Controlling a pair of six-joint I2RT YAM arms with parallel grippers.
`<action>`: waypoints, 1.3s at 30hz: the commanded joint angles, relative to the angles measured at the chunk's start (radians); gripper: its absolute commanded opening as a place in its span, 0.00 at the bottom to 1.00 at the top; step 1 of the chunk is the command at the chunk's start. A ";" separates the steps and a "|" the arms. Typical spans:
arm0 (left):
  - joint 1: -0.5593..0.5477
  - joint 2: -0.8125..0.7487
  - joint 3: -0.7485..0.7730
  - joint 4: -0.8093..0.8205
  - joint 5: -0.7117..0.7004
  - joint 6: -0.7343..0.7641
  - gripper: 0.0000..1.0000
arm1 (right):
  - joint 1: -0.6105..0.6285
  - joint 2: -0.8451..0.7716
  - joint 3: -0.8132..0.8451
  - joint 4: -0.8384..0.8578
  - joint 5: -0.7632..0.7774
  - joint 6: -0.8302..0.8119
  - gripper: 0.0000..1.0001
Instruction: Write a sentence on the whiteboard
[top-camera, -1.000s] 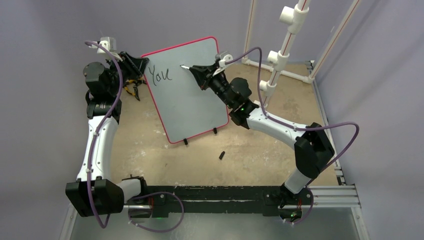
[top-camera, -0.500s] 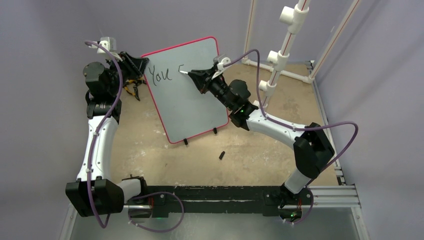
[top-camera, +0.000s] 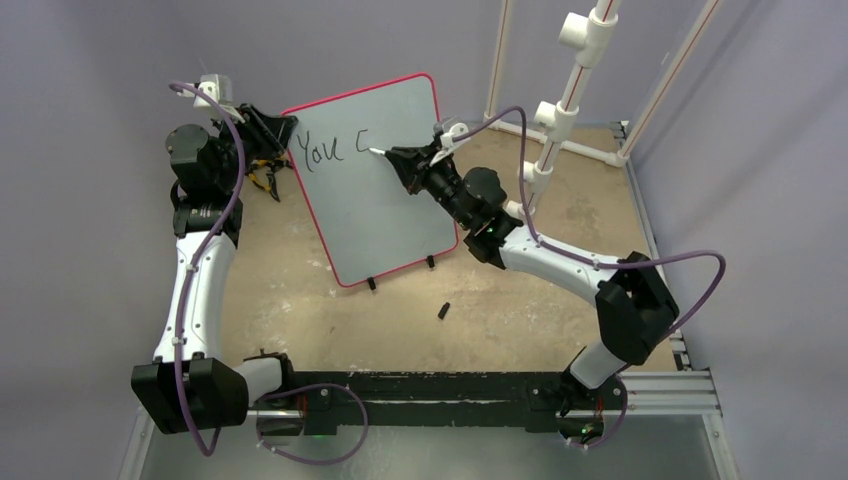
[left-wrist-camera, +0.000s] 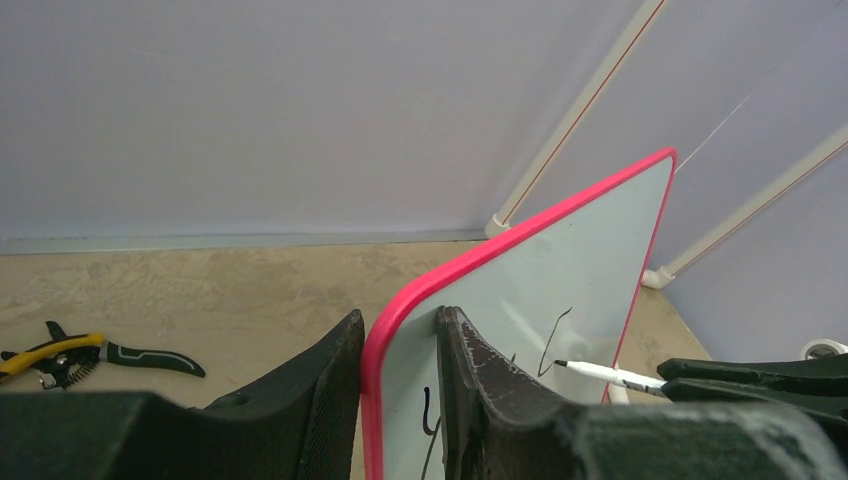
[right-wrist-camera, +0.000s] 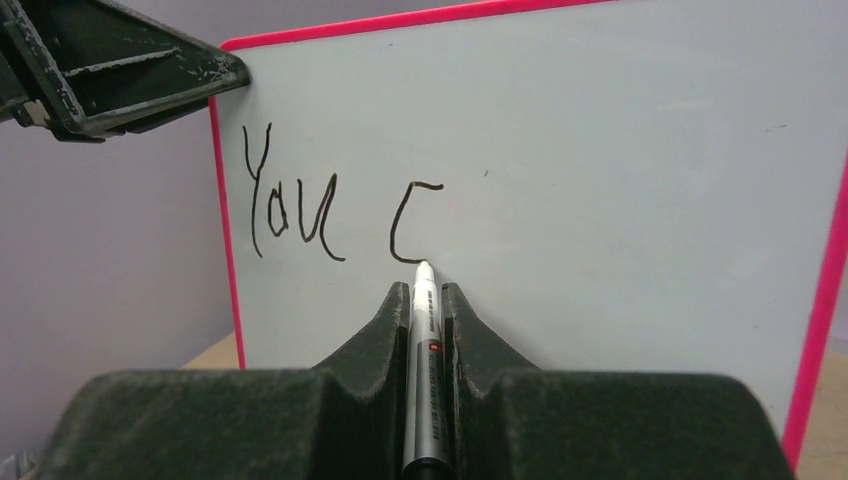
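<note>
The whiteboard (top-camera: 390, 210) stands tilted on small black feet, its rim pink-red. On it is the start of the sentence (top-camera: 325, 150), black lettering that reads "You c" (right-wrist-camera: 300, 205). My left gripper (top-camera: 283, 135) is shut on the board's upper left edge, one finger on each face (left-wrist-camera: 400, 313). My right gripper (top-camera: 397, 157) is shut on a silver marker (right-wrist-camera: 424, 340). The marker's tip touches the board (right-wrist-camera: 620, 150) at the bottom end of the "c". In the left wrist view the marker (left-wrist-camera: 605, 373) meets the board face (left-wrist-camera: 580, 250) from the right.
Yellow-handled pliers (top-camera: 262, 178) lie on the table behind the board's left side (left-wrist-camera: 70, 355). A small black cap (top-camera: 443, 311) lies in front of the board. A white PVC pipe frame (top-camera: 570, 90) stands at the back right.
My right gripper moved the marker down and round on the board, and a "c" now stands after "You". The left gripper and the board have not moved.
</note>
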 joint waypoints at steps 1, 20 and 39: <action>0.003 -0.001 0.000 0.018 0.018 -0.004 0.29 | -0.006 -0.064 -0.011 0.000 0.051 -0.028 0.00; 0.004 0.001 -0.002 0.021 0.022 -0.006 0.29 | -0.048 -0.030 0.065 0.026 0.042 -0.013 0.00; 0.004 0.000 -0.001 0.021 0.023 -0.007 0.29 | -0.051 -0.009 0.028 0.007 -0.024 -0.026 0.00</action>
